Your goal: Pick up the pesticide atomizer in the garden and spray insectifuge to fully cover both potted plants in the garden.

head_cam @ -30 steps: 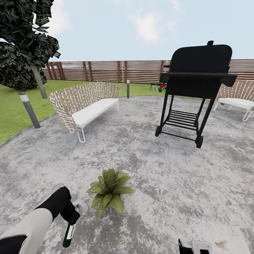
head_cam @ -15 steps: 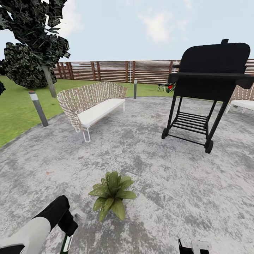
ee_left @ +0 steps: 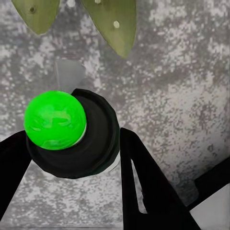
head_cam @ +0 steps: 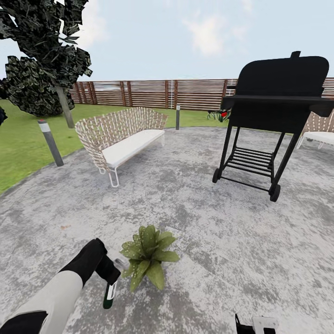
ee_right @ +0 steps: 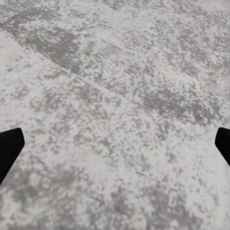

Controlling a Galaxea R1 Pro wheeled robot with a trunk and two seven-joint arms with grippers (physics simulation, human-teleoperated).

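My left gripper (head_cam: 112,277) is shut on the pesticide atomizer (head_cam: 109,296), a slim dark bottle with a white label that hangs down from the fingers. It hovers just left of a potted plant (head_cam: 148,256), a speckled green rosette on the grey patio. In the left wrist view the atomizer's round dark body (ee_left: 96,143) sits between the black fingers (ee_left: 143,182), with a bright green ball (ee_left: 55,120) on it and the plant's leaves (ee_left: 115,24) just beyond. My right gripper (ee_right: 115,143) is open over bare paving, and it also shows at the frame's lower edge (head_cam: 255,324).
A wicker bench with a white cushion (head_cam: 123,134) stands at the back left and a black grill on wheels (head_cam: 271,111) at the back right. A short bollard (head_cam: 50,141) marks the lawn edge. Behind the grill sits a small dark plant with a red spot (head_cam: 218,114), in front of the slatted fence (head_cam: 153,93).
The camera swung a little early on, then held still. My left arm has risen and moved right with the atomizer, closer to the plant's leaves.
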